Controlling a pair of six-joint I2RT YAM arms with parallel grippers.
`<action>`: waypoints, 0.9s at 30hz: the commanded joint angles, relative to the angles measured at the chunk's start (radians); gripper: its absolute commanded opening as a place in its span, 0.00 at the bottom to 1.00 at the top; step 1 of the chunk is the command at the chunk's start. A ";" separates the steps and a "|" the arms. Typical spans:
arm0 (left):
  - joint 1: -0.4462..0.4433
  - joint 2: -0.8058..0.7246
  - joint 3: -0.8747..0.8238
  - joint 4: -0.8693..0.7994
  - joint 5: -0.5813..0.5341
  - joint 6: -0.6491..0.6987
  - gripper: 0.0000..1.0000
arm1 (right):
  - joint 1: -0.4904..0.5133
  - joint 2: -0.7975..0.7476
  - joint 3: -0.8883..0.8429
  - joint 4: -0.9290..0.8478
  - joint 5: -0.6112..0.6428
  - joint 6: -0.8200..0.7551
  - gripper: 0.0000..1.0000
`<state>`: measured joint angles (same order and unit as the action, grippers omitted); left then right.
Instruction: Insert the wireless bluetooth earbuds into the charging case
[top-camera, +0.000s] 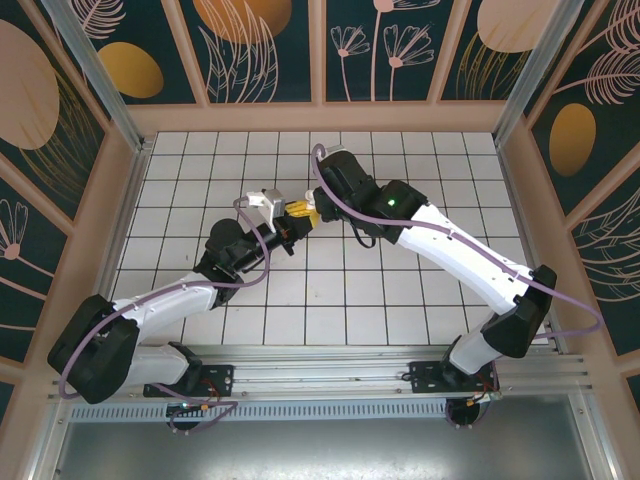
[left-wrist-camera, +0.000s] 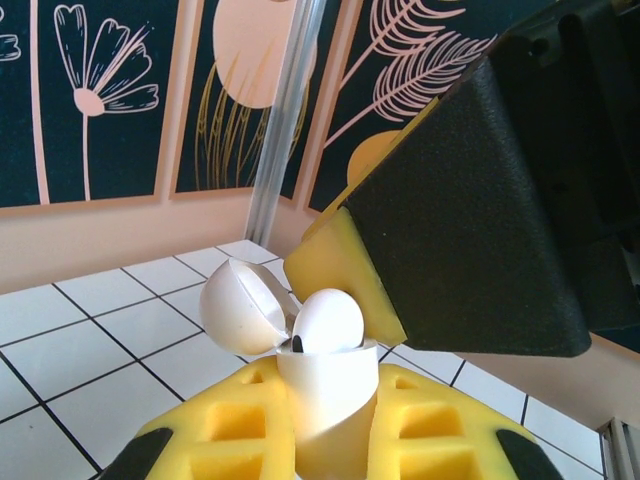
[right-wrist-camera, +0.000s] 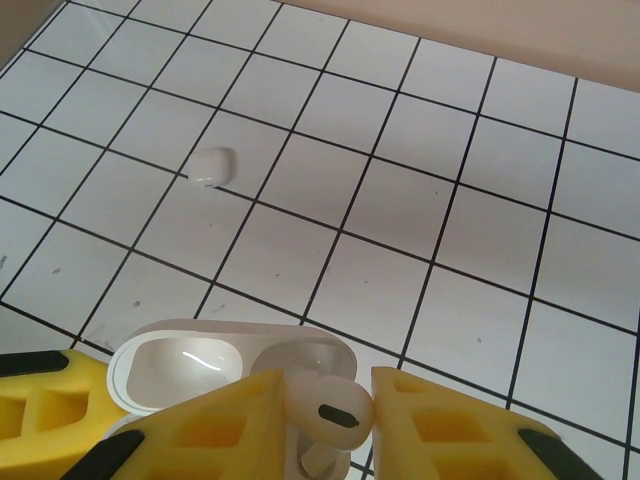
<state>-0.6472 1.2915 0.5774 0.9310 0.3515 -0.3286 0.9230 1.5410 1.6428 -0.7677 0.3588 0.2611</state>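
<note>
The small glossy white plastic charging case (left-wrist-camera: 322, 400), its rounded lid (left-wrist-camera: 238, 305) swung open, is pinched upright in the left hand (left-wrist-camera: 325, 430) so that its sockets are offered to the right hand (right-wrist-camera: 328, 420). A tiny glossy white earbud (right-wrist-camera: 322, 400) is pinched in that hand, stem down over the case, and is judged partly seated. A second earbud (right-wrist-camera: 212, 166) is found lying on the white tiled bench (right-wrist-camera: 400, 200), well apart.

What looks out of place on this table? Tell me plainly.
One earbud lies loose on the tiled table, well apart from the open charging case held by the left end effector. The right end effector pinches another earbud over the case. Nothing looks spilled or damaged.
</note>
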 joint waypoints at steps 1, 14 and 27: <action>-0.001 0.005 0.010 0.104 0.006 -0.024 0.00 | 0.015 -0.010 0.009 -0.030 -0.071 -0.005 0.27; -0.001 0.009 0.019 0.120 0.000 -0.030 0.00 | 0.014 -0.044 -0.032 -0.019 -0.152 0.039 0.29; -0.002 0.017 0.035 0.127 0.007 -0.036 0.00 | 0.014 -0.056 -0.043 0.005 -0.193 0.061 0.32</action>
<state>-0.6472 1.3052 0.5758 0.9634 0.3622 -0.3458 0.9161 1.5005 1.6135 -0.7567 0.2798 0.3031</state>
